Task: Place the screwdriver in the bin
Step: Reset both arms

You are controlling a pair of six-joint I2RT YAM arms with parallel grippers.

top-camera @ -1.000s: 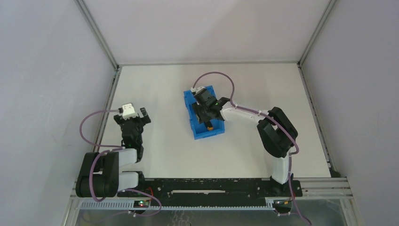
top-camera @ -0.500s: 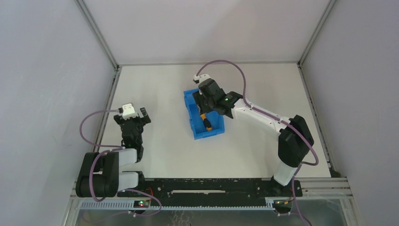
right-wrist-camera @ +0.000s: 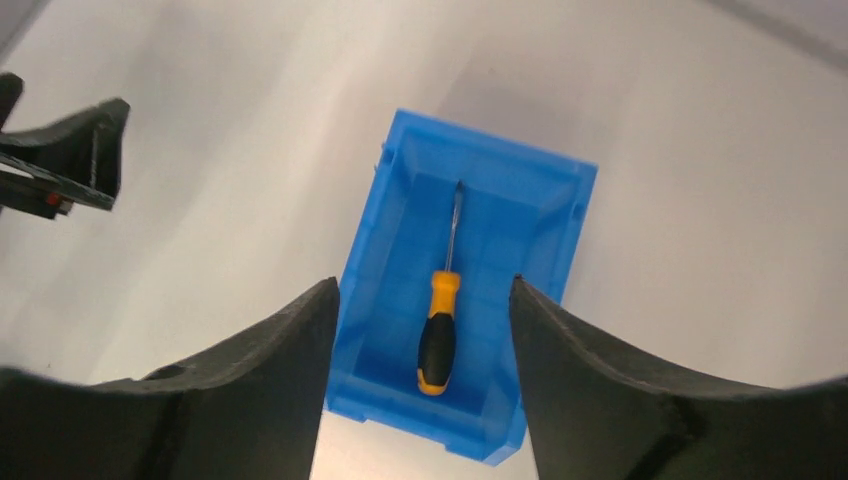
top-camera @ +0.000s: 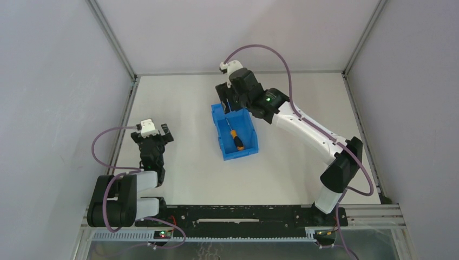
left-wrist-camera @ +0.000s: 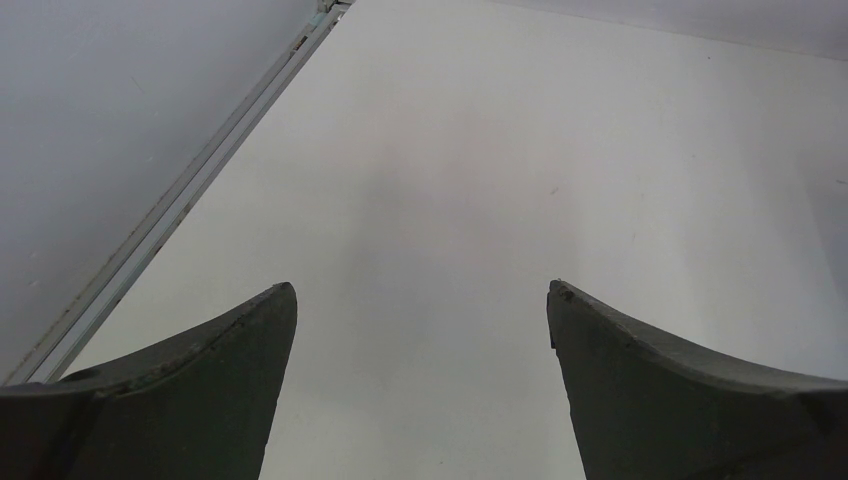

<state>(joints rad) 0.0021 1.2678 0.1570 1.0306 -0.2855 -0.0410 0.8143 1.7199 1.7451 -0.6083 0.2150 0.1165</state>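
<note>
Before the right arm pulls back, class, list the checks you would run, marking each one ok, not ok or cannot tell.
1. Screwdriver lies flat inside the bin: ok.
2. Bin stands upright on the table: ok.
3. Right gripper open, holding nothing: ok.
4. Right gripper above the bin, not touching its walls: ok.
5. Left gripper open, empty, away from the bin: ok.

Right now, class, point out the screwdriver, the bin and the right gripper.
screwdriver [right-wrist-camera: 442,300]: right wrist view, orange part of the handle.
bin [right-wrist-camera: 388,225]: right wrist view, one long side wall.
right gripper [right-wrist-camera: 423,282]: right wrist view, midway between its open fingertips.
</note>
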